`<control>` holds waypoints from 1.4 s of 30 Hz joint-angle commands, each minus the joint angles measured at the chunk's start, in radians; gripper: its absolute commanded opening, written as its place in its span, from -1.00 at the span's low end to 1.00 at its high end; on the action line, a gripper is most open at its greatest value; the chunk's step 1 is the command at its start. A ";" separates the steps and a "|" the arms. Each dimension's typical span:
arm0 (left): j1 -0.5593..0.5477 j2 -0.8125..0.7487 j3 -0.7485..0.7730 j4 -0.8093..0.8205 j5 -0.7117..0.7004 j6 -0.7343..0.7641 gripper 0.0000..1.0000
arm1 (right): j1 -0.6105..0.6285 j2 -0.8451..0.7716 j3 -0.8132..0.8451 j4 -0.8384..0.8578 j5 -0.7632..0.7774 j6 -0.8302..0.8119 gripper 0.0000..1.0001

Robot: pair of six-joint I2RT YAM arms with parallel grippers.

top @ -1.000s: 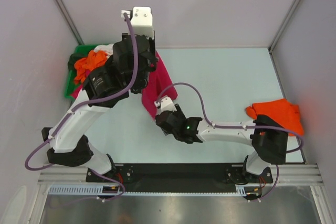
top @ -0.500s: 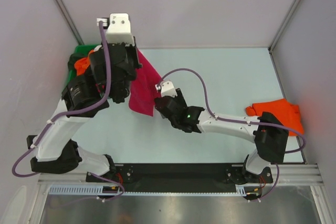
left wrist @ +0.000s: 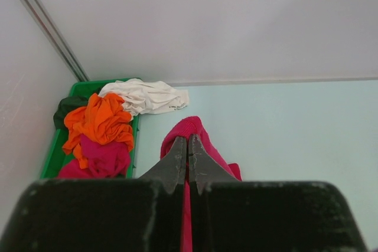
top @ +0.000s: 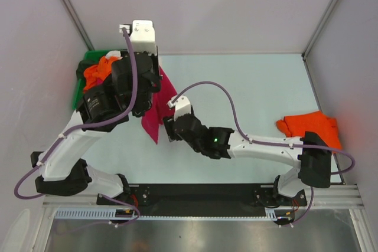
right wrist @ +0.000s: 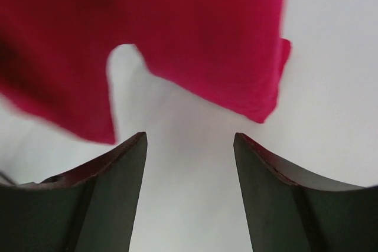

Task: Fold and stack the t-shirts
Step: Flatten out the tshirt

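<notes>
pale blue-green table [top: 260, 87] fills the booth, shut in by plain white walls [top: 236, 4] with metal corner posts [top: 69, 10] at the far side.

largest of the clothes is the crimson-red t-shirt [top: 152, 119]. it hangs over the left-centre of the table as a narrow drape that tapers to a point toward the near edge. whether its low end touches the table cannot be told. from the right wrist its lower edge looks blurred, with a hemmed corner on one side and a rounded gap in the cloth.

an orange t-shirt [top: 310, 125] lies roughly folded at the table's right edge, well apart from the rest. a green plastic bin [left wrist: 56, 151] sits in the far left corner. in it are a second orange t-shirt [left wrist: 97, 119] on top, a magenta t-shirt [left wrist: 103, 157] under it, a dark t-shirt [left wrist: 65, 107] at the back, and a white t-shirt [left wrist: 144, 95] spilling over the rim onto the table.

the left gripper [left wrist: 188, 146] is raised near the bin, its jaws pressed together on a bunch of the crimson-red cloth, which falls away below them. the right gripper [right wrist: 189, 137] sits low at the table's middle, just beside the hanging tip. its jaws are spread wide with only bare table between them, holding nothing.
</notes>
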 commanded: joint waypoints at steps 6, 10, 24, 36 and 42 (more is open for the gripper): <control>0.069 0.029 -0.020 0.047 0.060 -0.024 -1.00 | 0.153 -0.056 -0.039 0.040 0.055 -0.031 0.32; 0.082 0.055 0.005 0.062 0.074 -0.013 -1.00 | 0.169 -0.069 -0.060 0.024 0.067 -0.016 0.32; 0.077 0.092 0.182 0.010 0.135 -0.039 -0.99 | 0.109 0.023 -0.071 0.067 0.020 -0.015 0.31; 0.042 0.069 0.238 0.013 0.135 -0.039 -1.00 | 0.020 0.149 0.019 0.092 -0.063 -0.022 0.31; 0.020 0.058 0.229 0.007 0.114 -0.041 -1.00 | 0.009 0.195 0.085 0.096 -0.092 -0.030 0.31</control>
